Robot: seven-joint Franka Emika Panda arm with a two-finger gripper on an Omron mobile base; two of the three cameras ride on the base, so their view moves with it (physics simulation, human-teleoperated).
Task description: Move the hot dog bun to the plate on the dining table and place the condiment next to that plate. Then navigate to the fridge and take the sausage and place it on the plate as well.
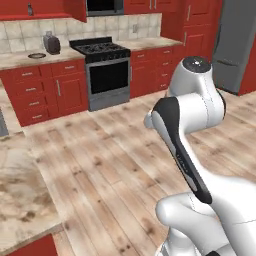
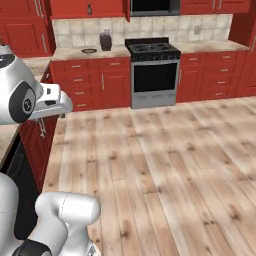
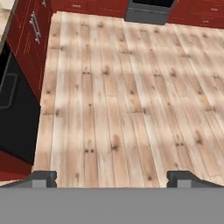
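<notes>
Fridge [image 1: 236, 45] at top right of left base view, grey, doors closed, beside red cabinets [image 1: 197, 30]. End effector [image 3: 112, 177] released, jaws wide apart, nothing between, hovering over bare wood floor [image 3: 131, 96]. Stove [image 2: 154, 70] straight ahead against back wall, toaster [image 2: 105, 41] on desk [image 2: 90, 51] left of it. Marbled desk [image 1: 22, 200] corner at lower left of left base view.

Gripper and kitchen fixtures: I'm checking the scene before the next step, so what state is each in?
gripper: open, holding nothing, over the wood floor
fridge: door closed
oven: door closed
red drawers: all closed
</notes>
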